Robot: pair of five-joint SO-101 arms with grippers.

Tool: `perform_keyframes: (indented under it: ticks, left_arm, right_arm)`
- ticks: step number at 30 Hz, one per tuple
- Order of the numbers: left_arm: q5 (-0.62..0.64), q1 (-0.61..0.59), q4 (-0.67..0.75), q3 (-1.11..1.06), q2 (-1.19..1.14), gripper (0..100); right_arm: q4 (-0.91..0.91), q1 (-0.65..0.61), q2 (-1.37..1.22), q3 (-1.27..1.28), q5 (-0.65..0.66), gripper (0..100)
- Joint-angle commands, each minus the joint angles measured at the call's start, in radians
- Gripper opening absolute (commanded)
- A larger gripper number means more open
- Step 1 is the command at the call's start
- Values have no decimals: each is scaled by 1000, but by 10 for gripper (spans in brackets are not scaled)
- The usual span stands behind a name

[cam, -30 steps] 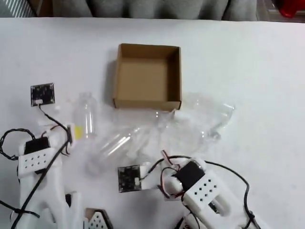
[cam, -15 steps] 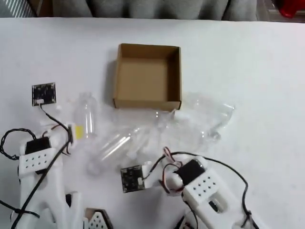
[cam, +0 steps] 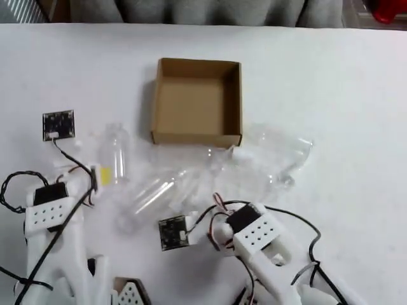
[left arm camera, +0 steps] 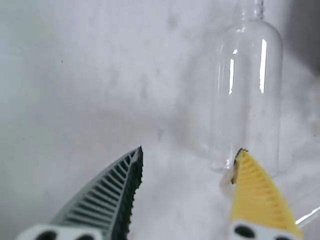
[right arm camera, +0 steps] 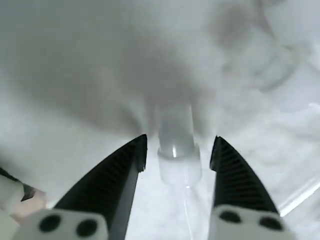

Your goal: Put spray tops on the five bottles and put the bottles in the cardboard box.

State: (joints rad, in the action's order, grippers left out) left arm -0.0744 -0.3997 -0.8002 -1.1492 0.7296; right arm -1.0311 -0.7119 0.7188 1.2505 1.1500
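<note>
The open cardboard box (cam: 197, 101) stands at the table's middle back. Several clear bottles lie in front of it without tops, one at the left (cam: 113, 152), one nearer the middle (cam: 152, 190), and others in a heap (cam: 273, 152). My left gripper (left arm camera: 187, 152) is open, its yellow finger (left arm camera: 255, 195) beside the base of the left bottle (left arm camera: 245, 95). My right gripper (right arm camera: 180, 139) is open around a white spray top (right arm camera: 177, 150) that lies on the table, with a small gap on each side. The right arm (cam: 257, 238) sits at the near middle.
The left arm (cam: 48, 216) stands at the near left with cables looping beside it. Two small black camera boards (cam: 58, 125) (cam: 172, 233) stick out from the wrists. A grey curtain runs behind the white table (cam: 356, 95).
The right arm has shifted left and toward the bottles, bringing its wrist lower over the table. The left arm and the bottles have kept still.
</note>
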Motion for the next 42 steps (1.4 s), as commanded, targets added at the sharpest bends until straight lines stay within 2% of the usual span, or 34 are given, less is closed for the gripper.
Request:
perform_keyframes:
  ticks: [1,9,14,18,22,28,32,36,38,42]
  left_arm:
    - [2,15,20,3,-1,278]
    - [2,16,20,3,-1,278]
    - [2,31,20,2,-1,278]
    - [2,31,20,2,-4,278]
    - [2,31,20,2,-5,278]
    - [2,31,20,2,-5,278]
    - [2,31,20,2,-4,278]
    - [2,31,20,2,-5,278]
    - [2,31,20,2,-5,278]
    - [2,31,20,2,-5,278]
  right_arm:
    - [18,10,-4,-8,6,80]
    - [24,64,-1,-20,-14,32]
    - [16,131,-4,-107,-230,19]
    - [-71,232,-4,-192,-334,19]
    - [-159,397,-1,-295,-404,19]
    - [-186,731,-4,-373,-404,19]
    - [-166,955,2,-359,-411,19]
    - [-45,1184,4,-302,-483,22]
    - [15,1253,4,-259,-500,24]
    - [88,1282,-1,-184,-508,26]
